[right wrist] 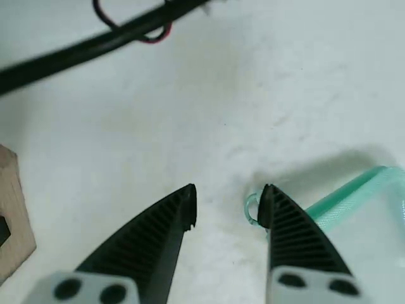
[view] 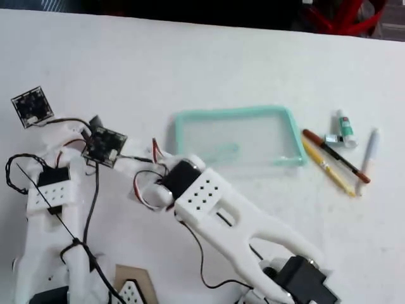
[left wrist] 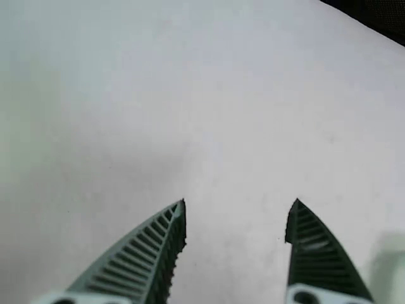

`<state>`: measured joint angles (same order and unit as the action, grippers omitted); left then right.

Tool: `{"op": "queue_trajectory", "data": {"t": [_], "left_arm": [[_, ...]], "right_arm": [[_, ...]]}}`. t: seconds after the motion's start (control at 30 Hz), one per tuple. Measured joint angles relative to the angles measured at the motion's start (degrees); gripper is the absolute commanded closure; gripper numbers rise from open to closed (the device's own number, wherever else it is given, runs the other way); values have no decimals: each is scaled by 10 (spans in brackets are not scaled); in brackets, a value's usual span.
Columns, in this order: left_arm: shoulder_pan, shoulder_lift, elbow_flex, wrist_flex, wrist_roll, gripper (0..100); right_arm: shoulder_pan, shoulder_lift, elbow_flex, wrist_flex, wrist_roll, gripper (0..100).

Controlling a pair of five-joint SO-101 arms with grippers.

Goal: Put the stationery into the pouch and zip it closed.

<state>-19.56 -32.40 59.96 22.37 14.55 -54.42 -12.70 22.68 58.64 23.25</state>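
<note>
Right jaws stand open with the zipper pull (right wrist: pixel 251 209) of the pouch (right wrist: pixel 345 193) just inside one tip, seemingly to grip it; left jaws gape above bare table (left wrist: pixel 190 95).

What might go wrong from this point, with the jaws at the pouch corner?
1. The pull ring sits between the two right jaws, close to one tip: closing may miss it or pinch the pouch edge.
2. The left jaws stand open over bare table, so nothing pins the pouch; a tug may drag it.
3. The pens lie outside; zipping now would shut them out.
</note>
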Motion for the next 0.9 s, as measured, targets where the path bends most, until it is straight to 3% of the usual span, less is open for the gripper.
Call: {"op": "queue_trajectory", "data": {"t": [0.13, 0.33, 0.63, 0.9], "left_arm": [[-2, 0, 0, 0, 0, 740], [-33, 0, 0, -4, 0, 740], [-62, 0, 54, -120, 0, 790], [-92, 0, 54, -126, 0, 816]], "right_arm": [[0, 0, 0, 0, 8, 826], [20, 9, -11, 0, 104, 826], [91, 144, -96, 40, 114, 826], [40, 212, -138, 118, 149, 828]]}}
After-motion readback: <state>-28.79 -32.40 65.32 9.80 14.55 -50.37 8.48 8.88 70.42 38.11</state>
